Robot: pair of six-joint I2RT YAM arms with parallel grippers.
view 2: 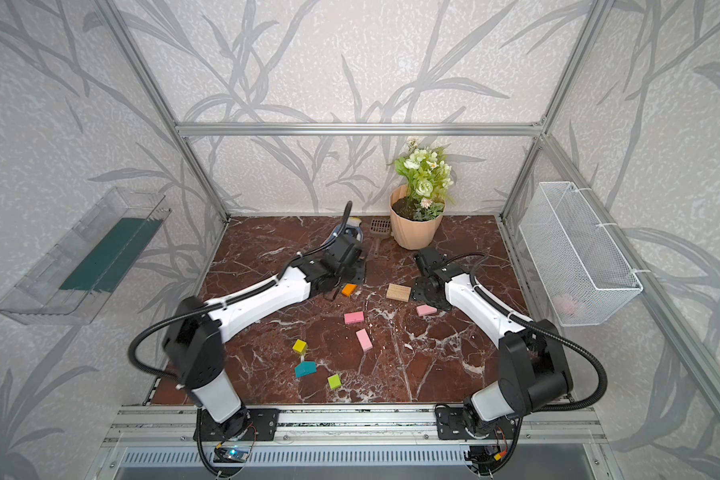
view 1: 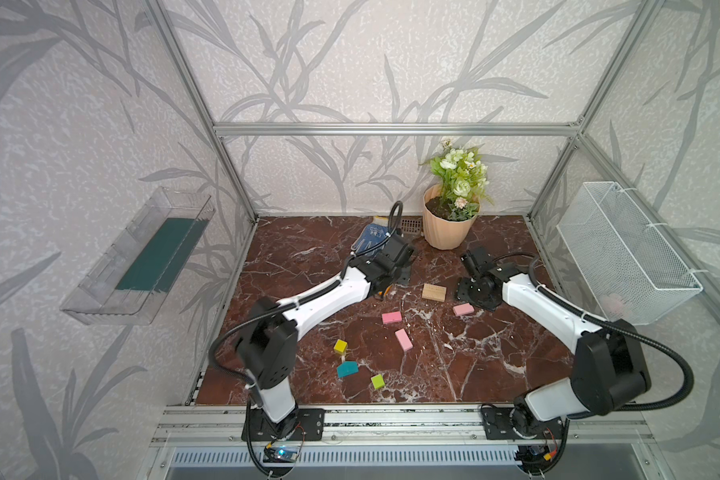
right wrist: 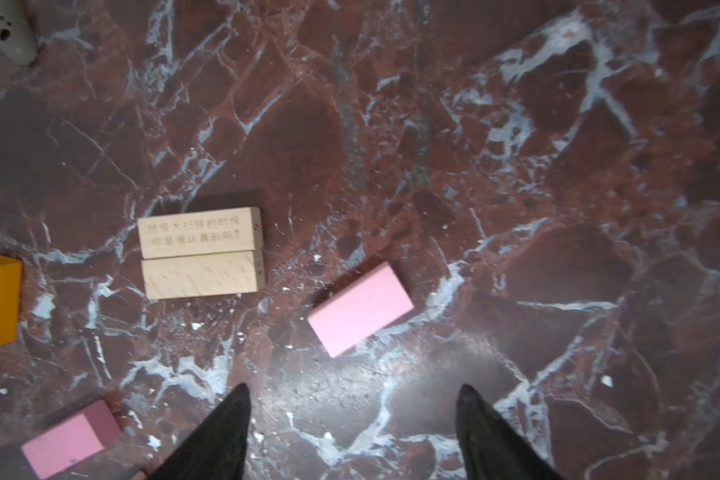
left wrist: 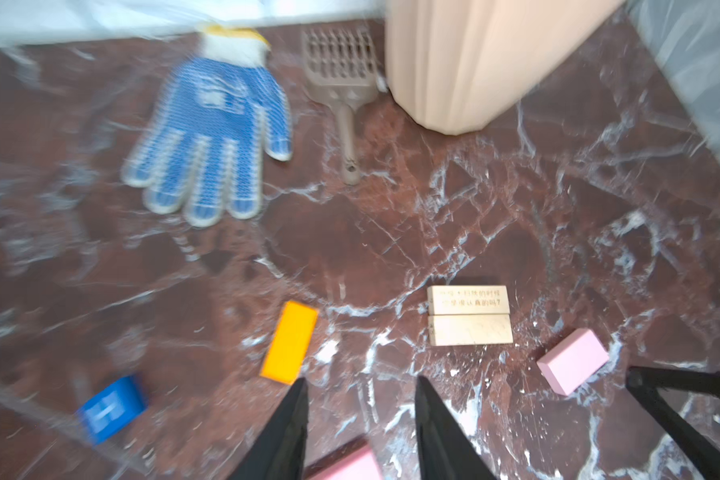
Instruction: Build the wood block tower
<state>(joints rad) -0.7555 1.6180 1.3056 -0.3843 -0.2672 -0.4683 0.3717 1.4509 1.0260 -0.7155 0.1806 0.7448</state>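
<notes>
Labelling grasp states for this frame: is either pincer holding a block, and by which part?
Nothing is held. The left pincer and right pincer are both open, with nothing between their tips.

Two tan oblongs (view 1: 434, 292) lie flat, long sides touching. Around them, each flat and alone: an orange oblong (view 2: 348, 289) at 9 o'clock and pink oblongs (view 1: 463, 309) (view 1: 403, 339) (view 1: 391, 318) at 4, 7 and 8. Farther out, a yellow cube (view 1: 340, 346) sits at 8, with a teal slant-topped piece (view 1: 347, 368) and a lime cube (view 1: 377, 381) toward 7. A blurred blue cube (left wrist: 111, 409) lies near the orange oblong.
</notes>
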